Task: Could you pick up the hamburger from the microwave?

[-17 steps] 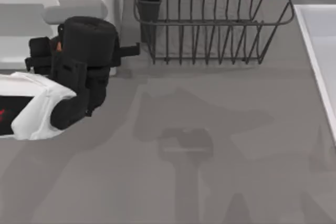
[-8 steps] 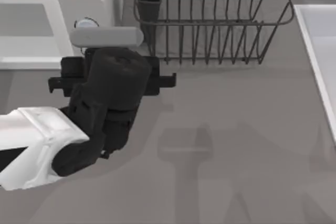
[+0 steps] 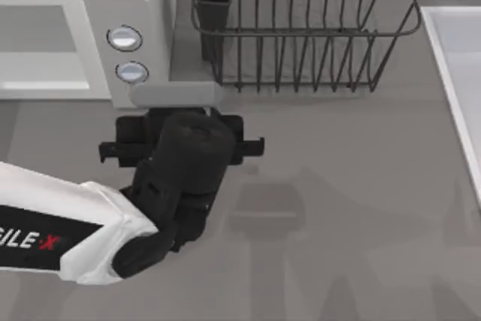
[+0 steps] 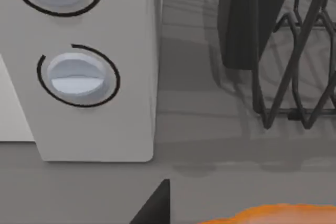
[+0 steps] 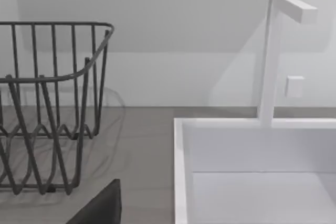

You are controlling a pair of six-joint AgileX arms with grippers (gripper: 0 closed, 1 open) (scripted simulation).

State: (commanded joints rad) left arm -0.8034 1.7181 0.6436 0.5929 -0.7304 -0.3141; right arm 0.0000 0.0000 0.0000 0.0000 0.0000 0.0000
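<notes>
One arm works: our left tool (image 3: 184,114) hangs just before the off-white boxy microwave (image 3: 113,5), clenched on the small orange-brown hamburger (image 4: 273,214). We advise keeping grip firm, withdrawing level above the grey surface (image 3: 361,208).

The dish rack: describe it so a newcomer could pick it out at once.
Start at the off-white microwave at the table's far left, with two round dials on its grey panel. Right beside it, toward the middle of the far edge, stands the dish rack. It is the dark open wire basket, with a dark cup-like holder at its corner nearest the microwave; the white sink further right is solid-walled.
</notes>
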